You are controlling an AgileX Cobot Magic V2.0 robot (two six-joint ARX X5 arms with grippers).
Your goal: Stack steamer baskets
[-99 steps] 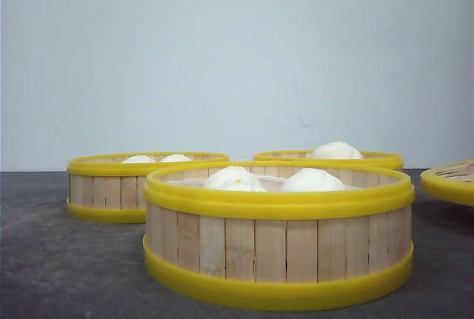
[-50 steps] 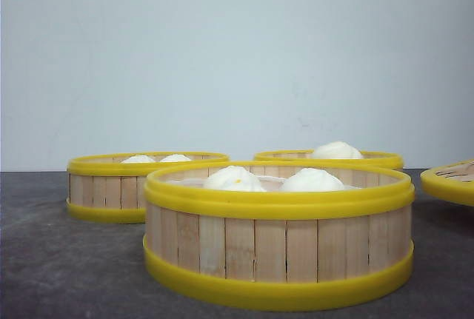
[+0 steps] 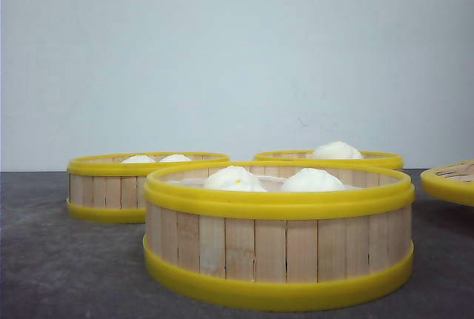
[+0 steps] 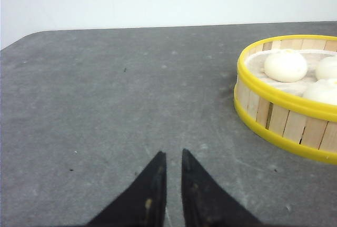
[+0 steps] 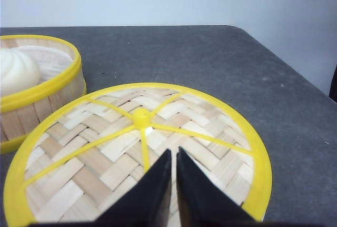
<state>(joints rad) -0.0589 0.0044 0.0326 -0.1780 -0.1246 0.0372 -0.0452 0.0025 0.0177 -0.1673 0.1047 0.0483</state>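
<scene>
Three steamer baskets stand on the grey table (image 3: 59,274), each one with white buns inside. The nearest basket (image 3: 278,245) is the landmark: the second basket (image 3: 126,186) stands behind it to the left, the third basket (image 3: 355,158) behind it to the right. The lid (image 5: 139,148) lies right of it. The left gripper (image 4: 172,157) has its fingers almost together above bare table. The right gripper (image 5: 174,156), also nearly closed, hangs over the lid.

Three steamer baskets (image 3: 278,237) (image 3: 111,186) (image 3: 370,159), one lid (image 5: 139,150), five white buns (image 3: 233,179) visible from the front, two claws (image 4: 169,158) (image 5: 174,156).
</scene>
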